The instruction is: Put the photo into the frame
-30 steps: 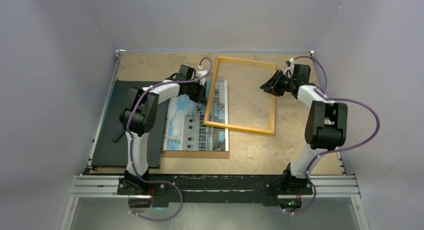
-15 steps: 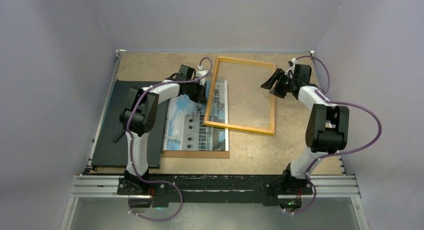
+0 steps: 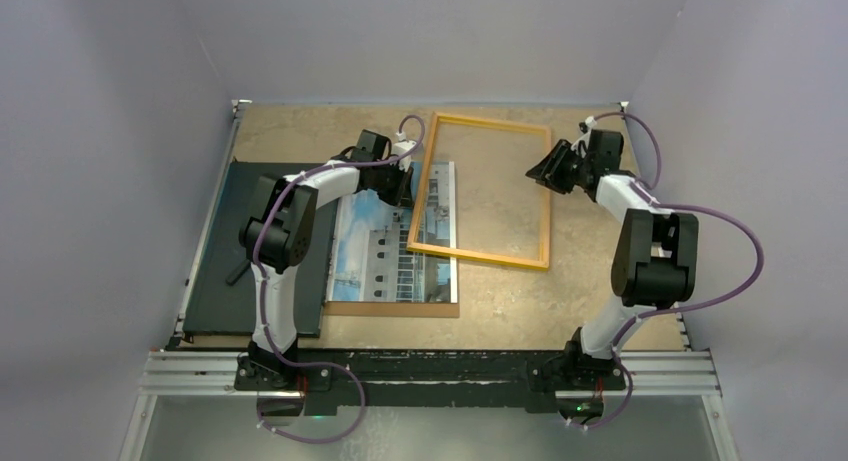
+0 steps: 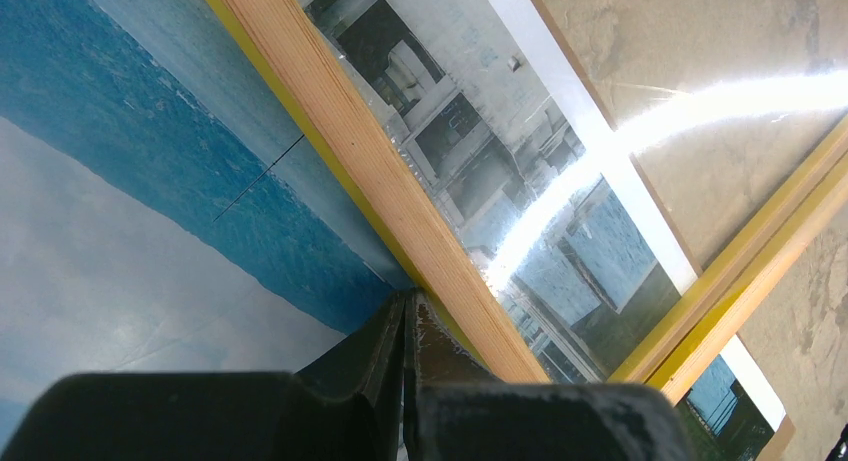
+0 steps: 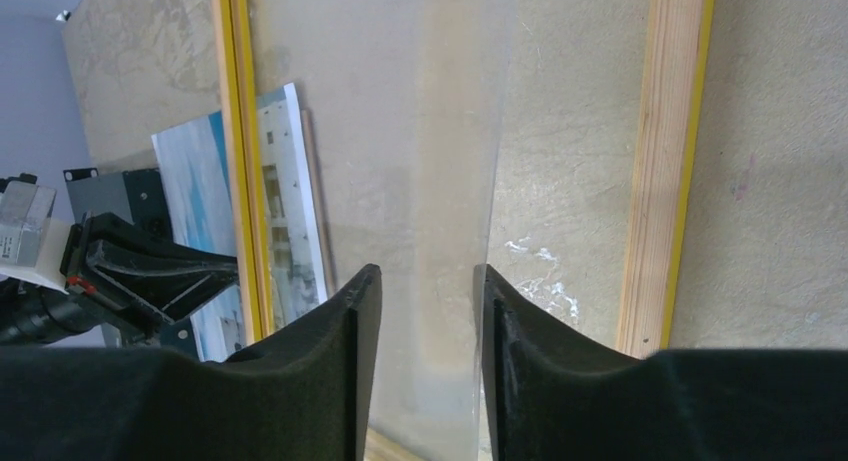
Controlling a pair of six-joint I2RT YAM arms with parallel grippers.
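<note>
My left end effector [image 4: 408, 309] is pinched shut on nothing, tip against the frame's [image 4: 372, 181] left rail, which overlaps the photo [image 4: 120, 131] at picture centre. My right end effector [image 5: 428, 281] hovers part-open over the pane.

light: even, bright | glare: white streak across frame [image 4: 371, 161] pane, left wrist view; shadows: faint | near foreground: soft

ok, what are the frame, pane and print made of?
Thin yellow-orange rectangular frame: looks like wood, bare grain face, yellow-painted edges. Clear pane: glass or acrylic, glossy; bright glare streak. Building photo: likely paper print; thin flat sheet, white margin; finish unclear.
</note>
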